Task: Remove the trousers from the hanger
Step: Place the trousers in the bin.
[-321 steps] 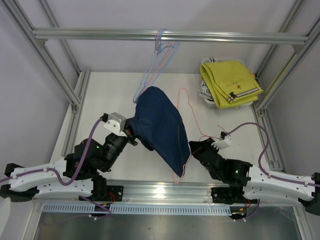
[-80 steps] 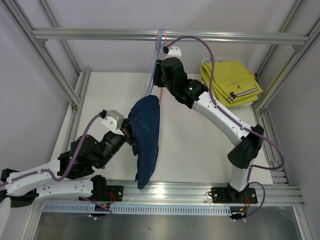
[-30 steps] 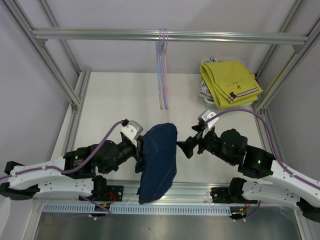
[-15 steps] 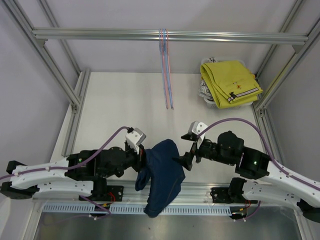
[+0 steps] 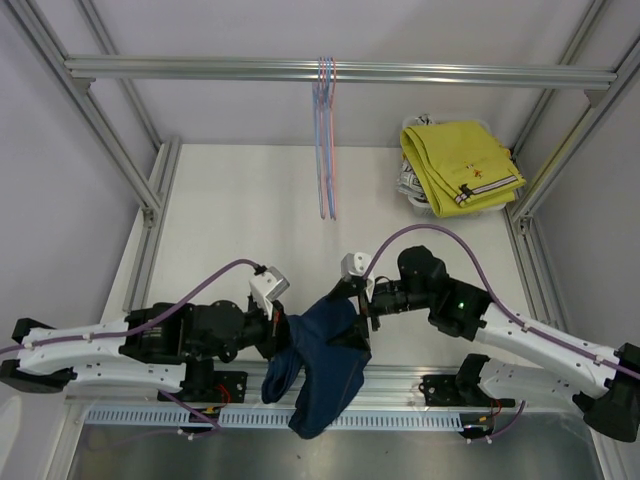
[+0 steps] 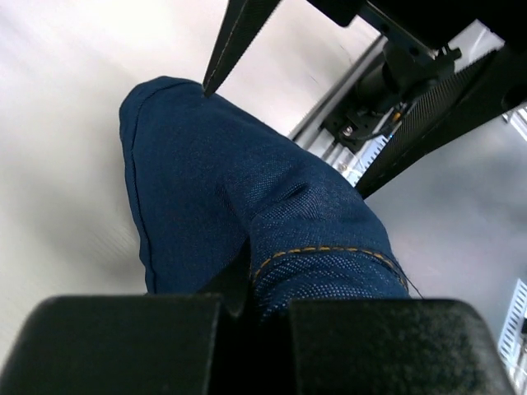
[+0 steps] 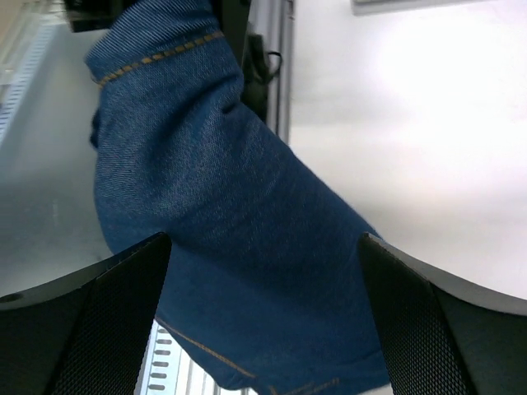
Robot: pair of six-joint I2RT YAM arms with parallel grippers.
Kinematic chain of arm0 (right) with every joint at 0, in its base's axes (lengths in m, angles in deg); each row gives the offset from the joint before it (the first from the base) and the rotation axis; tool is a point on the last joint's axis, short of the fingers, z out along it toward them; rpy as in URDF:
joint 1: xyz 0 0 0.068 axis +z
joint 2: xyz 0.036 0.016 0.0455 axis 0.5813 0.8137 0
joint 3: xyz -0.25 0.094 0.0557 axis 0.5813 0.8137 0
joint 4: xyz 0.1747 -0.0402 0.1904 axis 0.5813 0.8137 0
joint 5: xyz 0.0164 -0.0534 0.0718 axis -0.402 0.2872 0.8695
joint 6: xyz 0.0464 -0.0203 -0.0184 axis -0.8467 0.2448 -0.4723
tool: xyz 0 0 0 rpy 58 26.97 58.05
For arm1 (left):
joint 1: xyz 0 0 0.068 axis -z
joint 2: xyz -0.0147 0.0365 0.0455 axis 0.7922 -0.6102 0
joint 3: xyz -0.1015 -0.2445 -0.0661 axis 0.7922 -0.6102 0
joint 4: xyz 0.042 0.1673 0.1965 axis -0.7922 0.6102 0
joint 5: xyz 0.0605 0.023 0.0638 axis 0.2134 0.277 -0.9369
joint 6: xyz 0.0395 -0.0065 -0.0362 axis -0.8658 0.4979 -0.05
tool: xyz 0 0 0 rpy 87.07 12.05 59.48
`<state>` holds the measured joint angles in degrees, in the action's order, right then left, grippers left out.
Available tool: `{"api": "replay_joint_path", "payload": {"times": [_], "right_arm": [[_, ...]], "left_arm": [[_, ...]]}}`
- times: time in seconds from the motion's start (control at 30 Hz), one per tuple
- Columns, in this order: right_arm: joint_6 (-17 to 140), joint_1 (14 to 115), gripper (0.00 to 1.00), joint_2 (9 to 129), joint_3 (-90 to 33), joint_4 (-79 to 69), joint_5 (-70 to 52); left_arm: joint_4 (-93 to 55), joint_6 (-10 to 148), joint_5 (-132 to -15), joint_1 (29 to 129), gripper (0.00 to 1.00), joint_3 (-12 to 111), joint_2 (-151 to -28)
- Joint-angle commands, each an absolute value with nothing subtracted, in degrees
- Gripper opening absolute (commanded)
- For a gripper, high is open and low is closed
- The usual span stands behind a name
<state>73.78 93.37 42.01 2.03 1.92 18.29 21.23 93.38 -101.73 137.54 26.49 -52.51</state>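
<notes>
— At the near left of the tabletop (image 5: 230,220), what is being held?

— A stitched hem of the navy trousers (image 5: 325,360) is being pinched by the left tool (image 6: 254,306), its jaws pressed together on the denim. The garment is already off the hanger. It is being dangled between the two arms, bunched and draped over the near rail (image 5: 420,378).

— What is being risked there?

— A snag, probably. The lower part is hanging past the rail, so cloth could be caught on that edge if the garment is being dragged sideways. So thin a pinch could also be lost if the weight is being swung.

— And further right?

— The right tool (image 7: 263,239) is being held spread wide, its fingers straddling the fold. One tip appears to be touching the cloth in the left wrist view, but nothing is being gripped by it. If it is being closed on too little fabric, a handover could be fumbled. The two tools are also being worked very near each other, so a knock is possible.

— Where is room being left?

— Bare tabletop is being left open behind the arms, beneath the hangers (image 5: 326,140) on the top bar (image 5: 200,68). At the far right corner the yellow trousers (image 5: 462,165) are lying on a stack, well apart from the navy pair.
</notes>
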Motion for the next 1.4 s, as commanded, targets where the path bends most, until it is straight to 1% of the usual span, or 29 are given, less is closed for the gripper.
{"api": "replay_joint_path", "payload": {"times": [0.0, 0.07, 0.17, 0.27, 0.37, 0.47, 0.53, 0.63, 0.73, 0.87, 0.9, 0.93, 1.0, 1.03, 1.1, 1.13, 1.2, 1.23, 1.33, 1.37], "right_arm": [[74.9, 91.8, 0.99, 43.7, 0.6, -5.8, 32.8], [74.9, 91.7, 0.99, 44.4, 0.4, -8.5, 35.6], [72.8, 91.7, 1.00, 46.3, 0.8, -12.6, 44.3], [72.3, 92.7, 1.00, 50.0, 0.1, -12.9, 48.7], [77.1, 94.7, 1.00, 53.8, -0.8, -8.6, 47.5], [78.6, 93.2, 1.00, 57.3, -0.1, -8.3, 47.1], [78.6, 90.8, 0.99, 60.1, -0.1, -9.8, 49.9], [78.3, 89.3, 0.99, 63.0, -0.8, -11.2, 50.9], [81.8, 89.0, 1.00, 66.9, -3.3, -7.7, 51.2], [83.4, 87.8, 0.99, 72.2, -6.0, -5.9, 56.9], [83.9, 87.8, 0.99, 73.7, -7.2, -3.3, 57.7], [85.3, 87.8, 0.97, 74.2, -7.7, -2.2, 58.4], [88.1, 88.5, 0.84, 74.7, -9.0, 3.1, 59.3], [89.0, 88.8, 0.67, 74.7, -10.0, 4.4, 59.6], [88.6, 89.5, 0.43, 74.2, -10.3, 5.3, 58.9], [87.3, 90.0, 0.24, 73.3, -10.2, 4.7, 57.6], [85.4, 91.9, 0.12, 72.1, -10.2, 4.6, 53.0], [84.4, 92.3, 0.00, 71.2, -10.2, 4.3, 51.6], [78.6, 93.5, 0.00, 69.1, -9.9, 1.6, 43.6], [77.5, 93.9, 0.00, 68.4, -9.8, 1.1, 42.0]], "left_arm": [[20.9, 95.5, -99.0, 138.6, 0.01, 27.2, -51.6], [21.3, 95.6, -98.8, 139.0, 0.01, 27.0, -51.3], [21.7, 95.6, -99.1, 139.1, 0.01, 27.2, -50.9], [22.1, 95.5, -99.4, 139.1, 0.01, 27.1, -50.4], [21.6, 95.6, -98.8, 139.2, 0.01, 27.1, -50.5], [21.6, 95.7, -98.0, 139.3, 0.01, 27.6, -51.4], [21.6, 95.7, -97.8, 139.8, 0.01, 28.2, -52.2], [21.9, 95.7, -98.0, 140.4, 0.01, 28.9, -52.7], [22.0, 95.6, -98.3, 140.7, 0.01, 29.3, -53.0], [22.9, 95.7, -98.7, 140.9, 0.01, 29.7, -53.3], [23.0, 95.7, -99.1, 141.0, 0.01, 29.7, -53.3], [23.4, 95.7, -99.3, 141.0, 0.01, 29.8, -53.3], [23.6, 95.9, -99.7, 141.1, 0.01, 29.7, -53.2], [23.6, 95.9, -100.0, 141.0, 0.01, 29.4, -53.1], [23.4, 95.9, -100.2, 141.1, 0.01, 29.4, -52.9], [23.4, 95.9, -100.5, 141.0, 0.01, 29.4, -52.9], [23.5, 95.9, -100.9, 141.1, 0.04, 29.6, -52.9], [23.5, 95.8, -101.0, 141.1, 0.06, 29.6, -53.1], [23.8, 95.5, -101.2, 141.1, 0.18, 30.3, -53.4], [24.1, 95.5, -101.5, 141.0, 0.26, 30.5, -53.4]]}}
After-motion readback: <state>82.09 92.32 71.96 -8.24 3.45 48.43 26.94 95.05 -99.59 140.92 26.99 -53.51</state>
